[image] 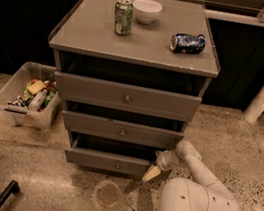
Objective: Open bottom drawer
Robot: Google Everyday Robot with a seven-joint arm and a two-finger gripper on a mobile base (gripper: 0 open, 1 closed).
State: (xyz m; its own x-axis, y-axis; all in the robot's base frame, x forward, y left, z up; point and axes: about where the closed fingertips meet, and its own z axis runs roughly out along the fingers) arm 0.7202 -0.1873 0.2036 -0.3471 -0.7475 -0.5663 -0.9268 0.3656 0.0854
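One white arm [194, 206] in view, near right of scene. Thick rounded segment rose from the near edge, bent at a bulky elbow, then a slimmer forearm ran far and left, low to the floor. Wrist [180, 154] sat at the far end of that reach, folded back toward the near side. Pincer [152, 173] hung off it, pale cream tip angled down and left, low, just right of scene centre.
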